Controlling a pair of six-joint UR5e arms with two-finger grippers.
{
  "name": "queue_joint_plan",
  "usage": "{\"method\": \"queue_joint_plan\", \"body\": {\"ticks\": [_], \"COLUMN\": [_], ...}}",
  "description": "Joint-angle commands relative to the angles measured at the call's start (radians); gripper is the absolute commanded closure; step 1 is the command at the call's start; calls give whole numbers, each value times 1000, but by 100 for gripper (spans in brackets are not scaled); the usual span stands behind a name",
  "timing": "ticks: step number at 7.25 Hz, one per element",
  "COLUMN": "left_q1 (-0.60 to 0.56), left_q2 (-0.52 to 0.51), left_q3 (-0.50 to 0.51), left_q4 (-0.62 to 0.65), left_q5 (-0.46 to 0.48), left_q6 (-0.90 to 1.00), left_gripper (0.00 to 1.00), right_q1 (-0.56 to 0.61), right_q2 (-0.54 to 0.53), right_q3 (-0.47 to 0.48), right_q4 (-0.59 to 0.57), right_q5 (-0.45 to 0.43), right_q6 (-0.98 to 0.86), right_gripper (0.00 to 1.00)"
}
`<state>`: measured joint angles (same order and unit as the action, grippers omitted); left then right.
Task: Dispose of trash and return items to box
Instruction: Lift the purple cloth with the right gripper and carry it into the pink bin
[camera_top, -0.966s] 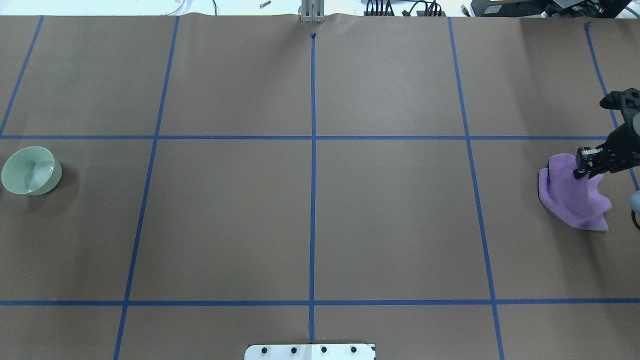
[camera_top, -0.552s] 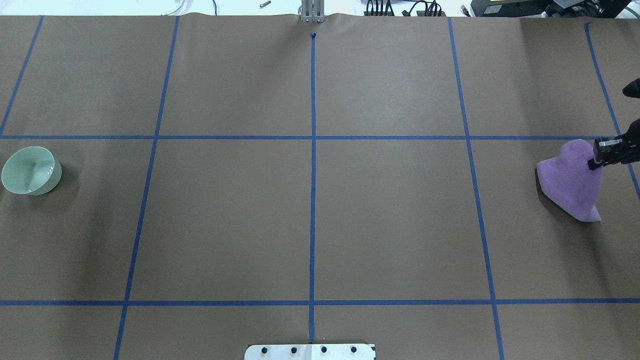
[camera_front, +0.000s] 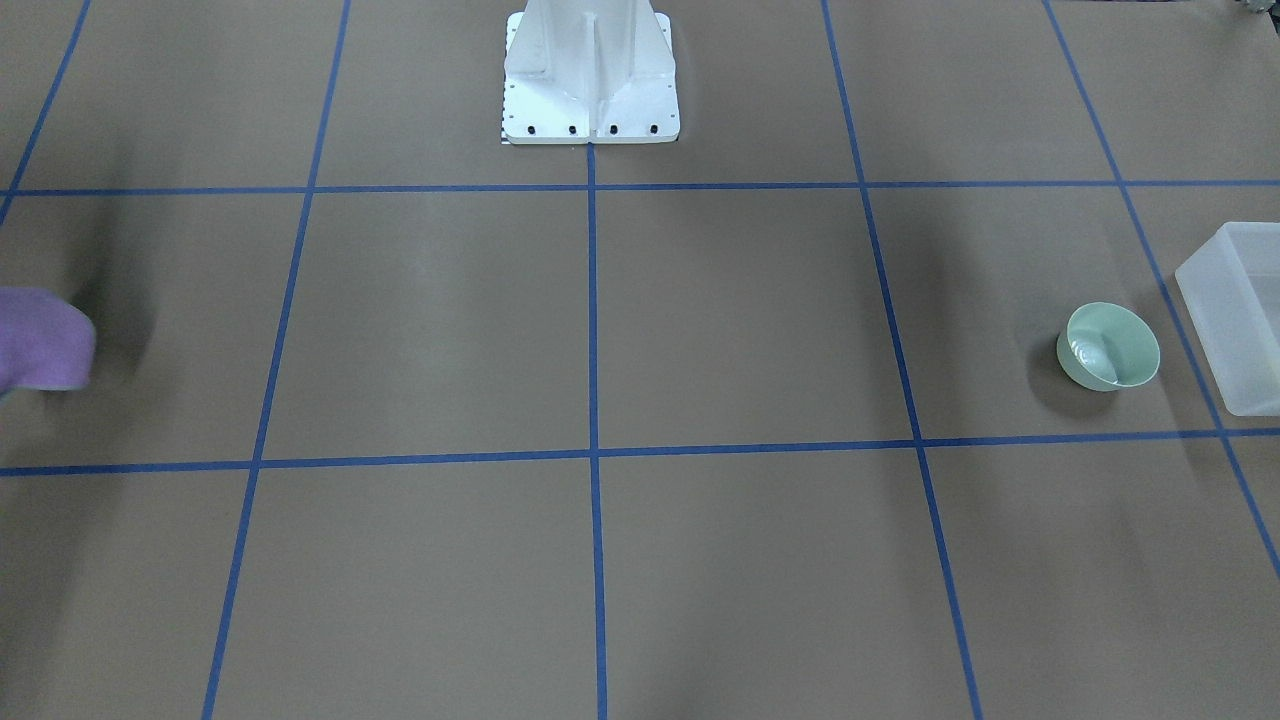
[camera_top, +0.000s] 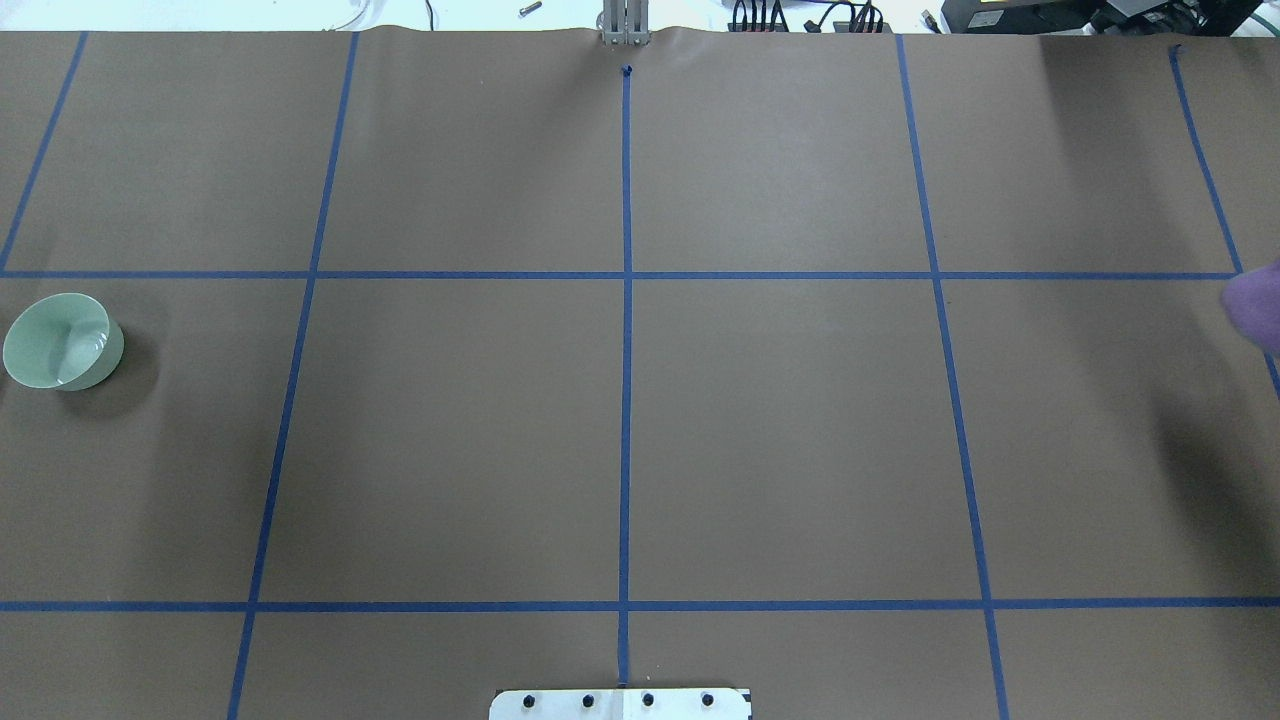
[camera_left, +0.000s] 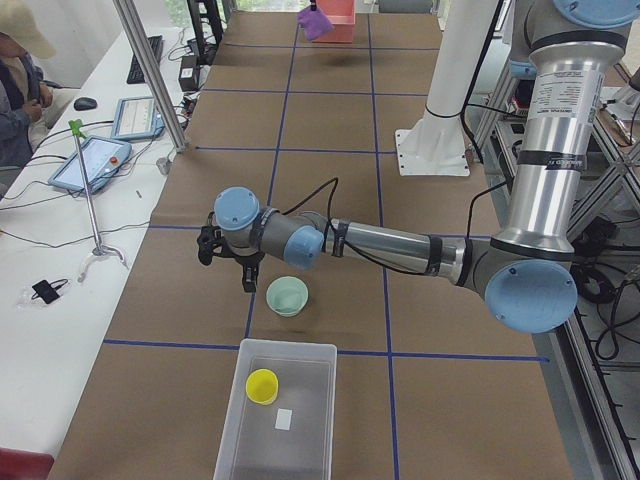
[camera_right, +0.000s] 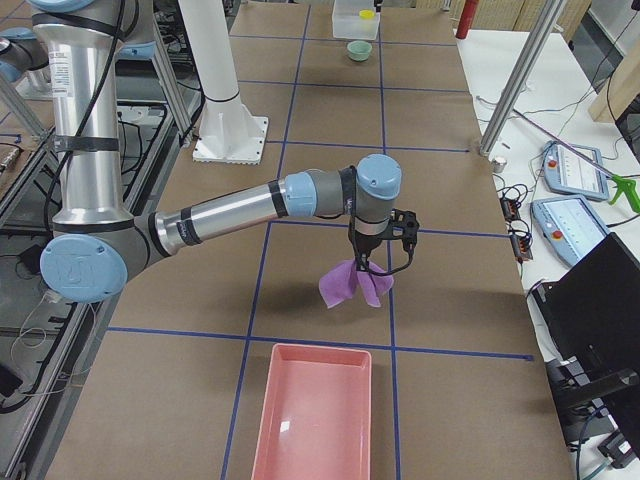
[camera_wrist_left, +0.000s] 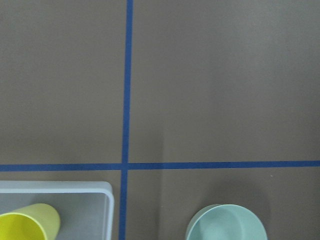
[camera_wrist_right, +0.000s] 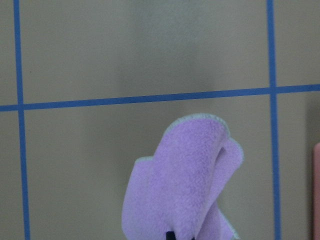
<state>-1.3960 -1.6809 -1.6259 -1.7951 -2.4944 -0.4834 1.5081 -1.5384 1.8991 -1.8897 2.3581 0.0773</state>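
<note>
My right gripper (camera_right: 366, 266) is shut on a purple cloth (camera_right: 352, 286) and holds it clear of the table, just short of a pink tray (camera_right: 315, 410). The cloth fills the bottom of the right wrist view (camera_wrist_right: 185, 185) and only pokes in at the overhead view's right edge (camera_top: 1262, 305). The box (camera_left: 280, 410) stands at the table's left end with a yellow cup (camera_left: 262, 386) in it. A pale green bowl (camera_left: 287, 296) sits on the table just beside it. My left gripper (camera_left: 232, 262) hovers next to the bowl; I cannot tell whether it is open or shut.
The white robot base (camera_front: 590, 75) stands at the table's near middle. The box's corner (camera_wrist_left: 107, 192), the yellow cup (camera_wrist_left: 27, 225) and the bowl (camera_wrist_left: 226, 224) show in the left wrist view. Operators' tablets lie on side tables.
My right gripper has lifted the purple cloth off the table and carried it right, out of the overhead view; only a cloth edge shows. The bowl has not moved.
</note>
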Motion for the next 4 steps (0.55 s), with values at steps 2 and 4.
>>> {"method": "queue_joint_plan", "body": {"ticks": [2, 4], "left_q1": [89, 135], "left_q2": [4, 7], "left_q3": [-23, -20], "left_q4": [-10, -10], "left_q5": [90, 141], "left_q6": [-52, -53], "left_gripper": [2, 2], "right_q1": [228, 264], "right_q2": [46, -45], "right_q3": [-156, -276], "right_q4": [-190, -73], "right_q5": [-182, -198], "right_q6": [-521, -619], "right_gripper": [100, 100]}}
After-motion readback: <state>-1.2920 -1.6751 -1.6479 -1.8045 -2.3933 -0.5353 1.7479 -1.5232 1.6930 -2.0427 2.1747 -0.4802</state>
